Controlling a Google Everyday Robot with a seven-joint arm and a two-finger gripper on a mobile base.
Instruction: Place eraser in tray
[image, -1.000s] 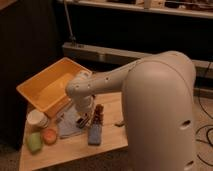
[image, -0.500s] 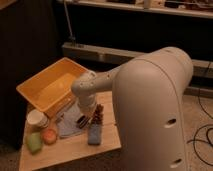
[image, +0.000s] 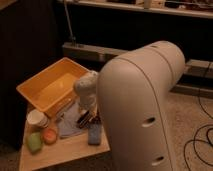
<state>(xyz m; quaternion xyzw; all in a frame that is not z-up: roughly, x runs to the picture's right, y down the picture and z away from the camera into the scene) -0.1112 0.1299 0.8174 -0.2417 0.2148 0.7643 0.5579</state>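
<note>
The yellow-orange tray (image: 50, 86) stands at the back left of the small wooden table (image: 65, 152). My gripper (image: 86, 111) hangs below the white wrist, just off the tray's near right corner and above a blue-grey cloth (image: 69, 124). A small dark bar, the eraser (image: 83, 120), shows right under the gripper. I cannot tell whether it is held or lying on the cloth. The large white arm body (image: 137, 105) hides the table's right side.
A blue rectangular block (image: 94, 134) lies in front of the gripper. A reddish-brown lump (image: 96, 120) sits partly hidden by the arm. A white round cup (image: 36, 118), a green object (image: 34, 142) and an orange object (image: 49, 135) stand at the table's left front.
The arm's big body has swung left and closer, covering more of the table's right side. The wrist and gripper have shifted slightly right, away from the tray's near corner.
</note>
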